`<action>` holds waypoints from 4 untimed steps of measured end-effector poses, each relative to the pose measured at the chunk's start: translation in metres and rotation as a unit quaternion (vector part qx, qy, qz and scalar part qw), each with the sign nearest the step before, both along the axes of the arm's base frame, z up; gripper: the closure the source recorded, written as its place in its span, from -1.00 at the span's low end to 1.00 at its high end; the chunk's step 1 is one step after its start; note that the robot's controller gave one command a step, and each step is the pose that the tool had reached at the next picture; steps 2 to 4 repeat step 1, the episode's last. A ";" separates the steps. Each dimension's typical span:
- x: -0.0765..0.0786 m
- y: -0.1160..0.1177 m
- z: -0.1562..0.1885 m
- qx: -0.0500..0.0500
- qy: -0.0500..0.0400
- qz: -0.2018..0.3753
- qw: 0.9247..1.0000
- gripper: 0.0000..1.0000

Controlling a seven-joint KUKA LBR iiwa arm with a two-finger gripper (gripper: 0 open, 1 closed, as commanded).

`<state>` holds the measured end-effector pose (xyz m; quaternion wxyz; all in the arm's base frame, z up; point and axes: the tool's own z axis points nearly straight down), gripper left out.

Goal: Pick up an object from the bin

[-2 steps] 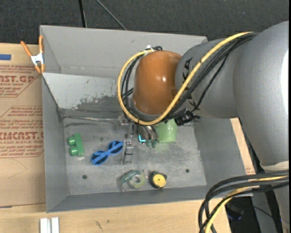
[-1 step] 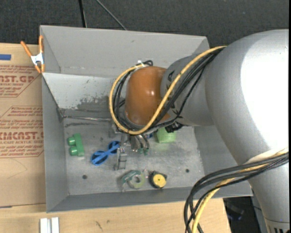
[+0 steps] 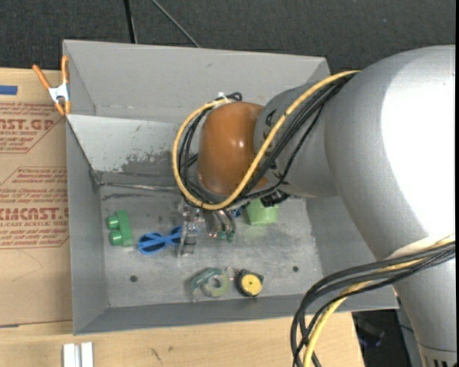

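Step in hand: judged to be the reach-down stage. The jaws stand low over the middle of the floor of the grey metal bin (image 3: 130, 132), and nothing is seen lifted.
Task's thing: most likely the blue looped plastic piece (image 3: 157, 241), which lies flat on the floor just left of the jaws with its right end at or under them.
Jaws: cannot tell whether they are spread or closed, or whether anything is between them.
Next move: judged to call for a firm closure on the blue piece before any lift.
Hidden: the orange domed wrist cover (image 3: 228, 147) and the looped yellow and black cables (image 3: 185, 155) mask the point of contact. A light green block (image 3: 262, 214) is partly covered on the right.
Hard to make out: a grey-green ring-shaped piece (image 3: 209, 283) beside a yellow and black round disc (image 3: 249, 284) at the near wall.
Well apart: a green twin-cylinder block (image 3: 119, 230) on the left.
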<state>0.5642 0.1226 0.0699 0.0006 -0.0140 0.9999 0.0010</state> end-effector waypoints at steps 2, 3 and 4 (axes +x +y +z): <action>-0.002 0.003 0.165 0.001 -0.004 0.001 1.000 1.00; -0.002 0.003 0.165 0.001 -0.004 0.001 1.000 1.00; -0.002 0.003 0.165 0.001 -0.004 0.001 1.000 1.00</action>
